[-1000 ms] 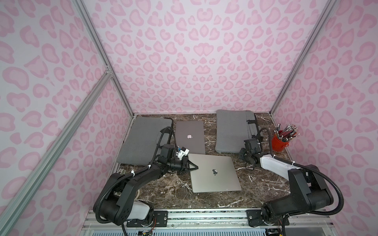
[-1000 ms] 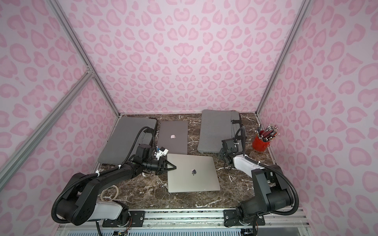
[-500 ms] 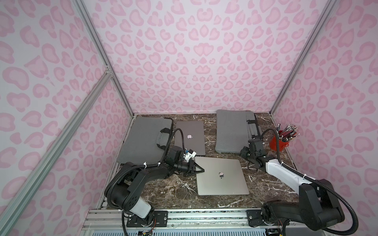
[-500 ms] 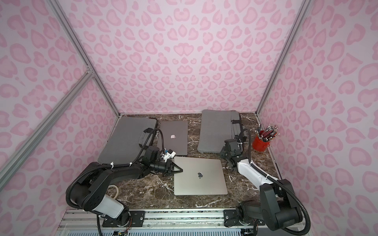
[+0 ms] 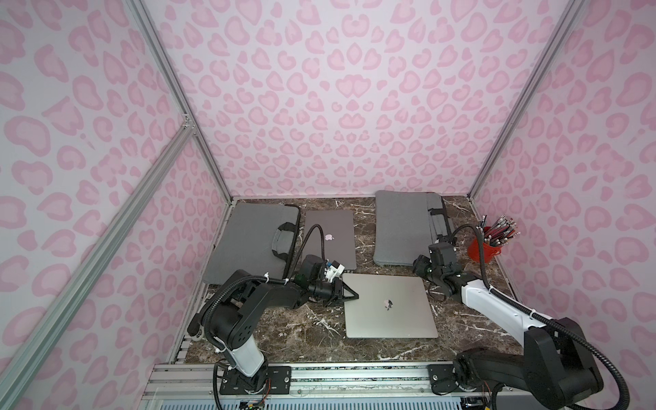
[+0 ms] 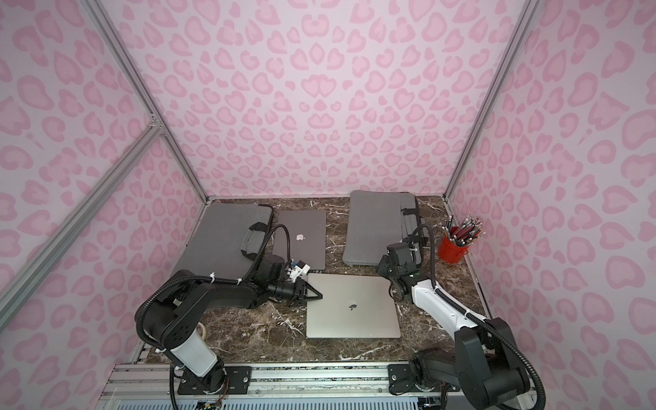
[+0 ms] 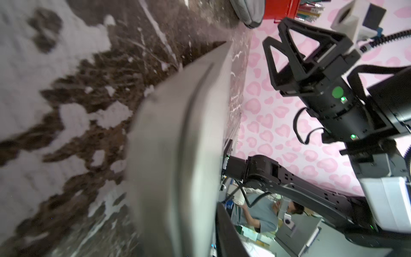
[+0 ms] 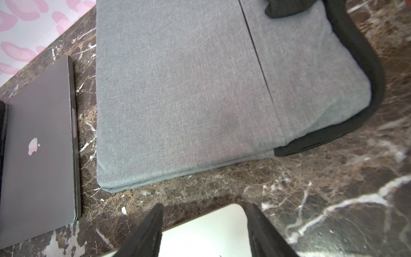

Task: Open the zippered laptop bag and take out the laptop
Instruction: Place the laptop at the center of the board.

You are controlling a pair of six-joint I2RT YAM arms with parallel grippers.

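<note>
Worktop (image 5: pixel 312 330): brown marble with white veins.

Dark grey bag (image 5: pixel 248 245): lies flat at rear left. Its long axis runs front to back and its handle faces the centre.

Light grey bag (image 5: pixel 401 227): lies flat at rear right, long axis front to back. Its handle faces the right wall. In the right wrist view a black zip band rounds its near corner.

Silver laptop (image 5: pixel 397 319): outside both bags, at front centre with its left edge a little off the table, lid shut, logo up. Its long axis runs left to right. Its rear edge is near the light grey bag but not touching it.

Dark laptop (image 5: pixel 337 230): shut, between the two bags, long axis front to back.

Left hand (image 5: pixel 349 295): at the silver laptop's left edge, near the rear corner. The left wrist view shows that edge blurred, with one finger (image 7: pixel 229 235) beside it. Whether the hand is clamped on the edge cannot be told.

Right hand (image 5: pixel 419 270): over the silver laptop's rear right corner. Its fingers (image 8: pixel 149 231) are well parted and the corner shows between them. Nothing is gripped.

Red cup (image 5: pixel 484 250): upright by the right wall, full of pencils.
</note>
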